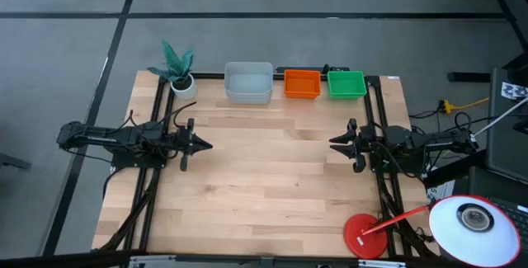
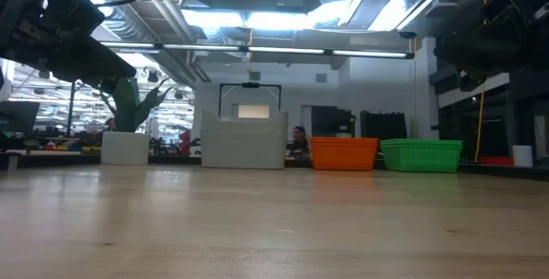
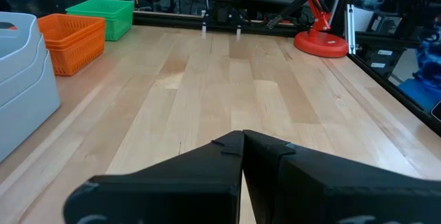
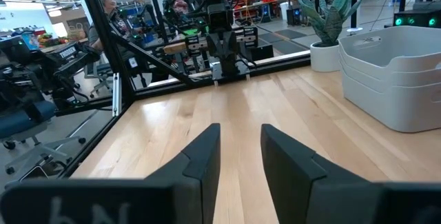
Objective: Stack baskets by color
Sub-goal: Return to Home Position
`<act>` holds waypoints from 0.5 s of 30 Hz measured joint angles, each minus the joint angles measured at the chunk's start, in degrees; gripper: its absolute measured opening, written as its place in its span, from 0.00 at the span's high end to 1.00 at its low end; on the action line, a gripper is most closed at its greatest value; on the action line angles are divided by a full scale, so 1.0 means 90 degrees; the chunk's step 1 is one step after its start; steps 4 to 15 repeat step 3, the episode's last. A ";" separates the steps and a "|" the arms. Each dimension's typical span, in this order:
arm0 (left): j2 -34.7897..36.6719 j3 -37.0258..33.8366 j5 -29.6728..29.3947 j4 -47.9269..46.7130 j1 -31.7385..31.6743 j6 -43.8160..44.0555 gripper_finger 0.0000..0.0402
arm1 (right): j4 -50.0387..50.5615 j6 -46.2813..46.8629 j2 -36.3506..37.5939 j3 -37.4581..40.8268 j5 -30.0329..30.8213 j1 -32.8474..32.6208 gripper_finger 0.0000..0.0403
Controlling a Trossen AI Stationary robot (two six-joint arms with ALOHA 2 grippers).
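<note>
Grey stack (image 1: 248, 82), orange stack (image 1: 302, 83) and green stack (image 1: 346, 84) are sitting colour-sorted at the table's (image 1: 264, 190) back; left gripper (image 1: 203, 145) closed, right gripper (image 1: 334, 143) open, both hovering empty.

high: straight down, whole table (image 1: 264, 185) | low: tabletop level, facing far grey stack (image 2: 244, 142) | wrists: close, facing each other, same stack

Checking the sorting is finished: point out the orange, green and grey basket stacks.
orange basket stack (image 1: 302, 83), high view, top basket's floor.
green basket stack (image 1: 346, 84), high view, top basket's floor.
grey basket stack (image 1: 248, 81), high view, top basket's floor.
</note>
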State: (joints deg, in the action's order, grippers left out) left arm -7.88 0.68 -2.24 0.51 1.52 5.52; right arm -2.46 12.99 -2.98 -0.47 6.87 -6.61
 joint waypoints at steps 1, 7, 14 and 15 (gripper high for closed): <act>0.0000 -0.0002 0.0000 0.0000 0.0000 0.0000 1.00 | 0.0000 0.0000 0.0000 0.0000 0.0000 0.0000 0.74; -0.0001 -0.0002 -0.0001 -0.0002 0.0000 0.0000 1.00 | 0.0002 0.0000 0.0000 0.0000 0.0000 0.0000 0.74; -0.0001 -0.0002 -0.0001 -0.0002 0.0000 0.0000 1.00 | 0.0002 0.0000 0.0000 0.0000 0.0000 0.0000 0.74; -0.0001 -0.0002 -0.0001 -0.0002 0.0000 0.0000 1.00 | 0.0002 0.0000 0.0000 0.0000 0.0000 0.0000 0.74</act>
